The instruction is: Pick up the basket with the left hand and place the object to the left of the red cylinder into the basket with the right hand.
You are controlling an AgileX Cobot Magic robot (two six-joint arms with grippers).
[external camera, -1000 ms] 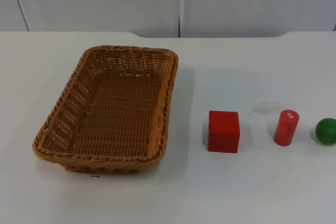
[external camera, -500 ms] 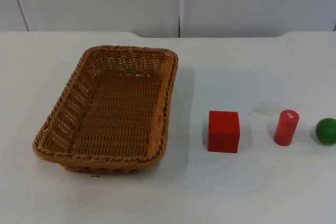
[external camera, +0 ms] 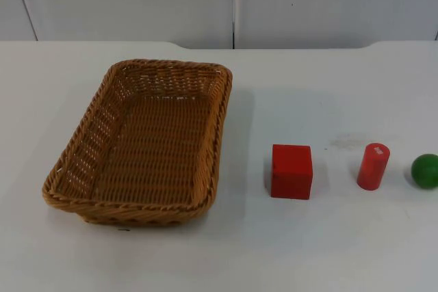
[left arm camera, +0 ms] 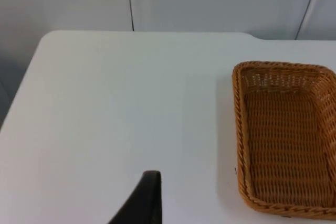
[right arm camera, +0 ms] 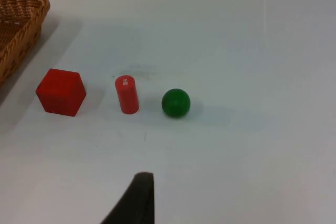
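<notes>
A brown wicker basket (external camera: 147, 141) rests flat on the white table, left of centre, with nothing inside. A red cube (external camera: 291, 171) sits just left of the upright red cylinder (external camera: 373, 166). In the left wrist view the basket (left arm camera: 286, 135) lies off to one side of my left gripper (left arm camera: 148, 199), which hangs over bare table well apart from it. In the right wrist view my right gripper (right arm camera: 137, 198) hangs back from the cube (right arm camera: 61, 92) and the cylinder (right arm camera: 127, 94), touching neither. Both arms wait.
A green ball (external camera: 425, 170) lies right of the cylinder, near the table's right side, and appears again as the green ball (right arm camera: 175, 103) in the right wrist view. The grey partition wall (external camera: 233, 1) closes the table's far edge.
</notes>
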